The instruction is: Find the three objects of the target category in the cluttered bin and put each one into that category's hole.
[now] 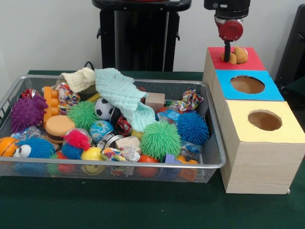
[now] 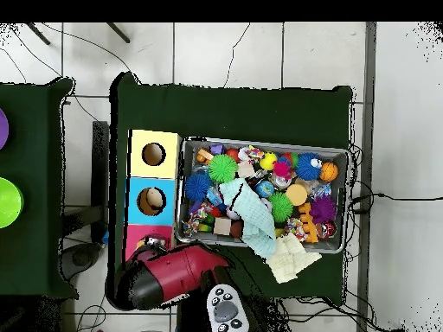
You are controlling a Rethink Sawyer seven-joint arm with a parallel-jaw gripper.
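The gripper [image 1: 227, 53] hangs over the red box [image 1: 249, 61], its fingers apparently clamped on a tan lumpy toy [image 1: 237, 56] at the hole. Judged step: dropping it in. Next, release, then search the wire bin [image 1: 215, 164] at nine o'clock.

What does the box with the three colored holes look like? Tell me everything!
The box is long and looks like pale wood, standing on the green tablecloth, close beside the wire bin. Its top has three colored squares in a row, yellow, blue and red, each with a round hole. The yellow and blue holes look open. At the red one a tan lumpy toy sits right under the gripper.
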